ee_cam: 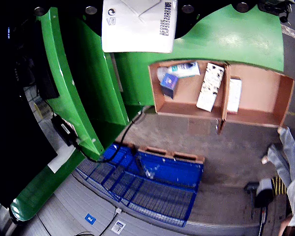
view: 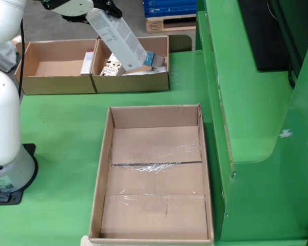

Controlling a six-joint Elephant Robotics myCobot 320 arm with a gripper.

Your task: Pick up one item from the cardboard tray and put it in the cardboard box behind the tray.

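The white carton (ee_cam: 137,24) is cut off by the top edge of the moving view and hides the gripper behind it, while the print on the tray items (ee_cam: 210,86) is too small to read.

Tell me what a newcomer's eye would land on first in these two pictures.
In the fixed view, the white robot arm at the left edge carries a long white carton, tilted, above the right-hand cardboard tray at the back. Nearer the camera a large cardboard box lies open on the green table, with nothing inside. In the gripper view the same carton fills the top edge, hanging over the trays below.
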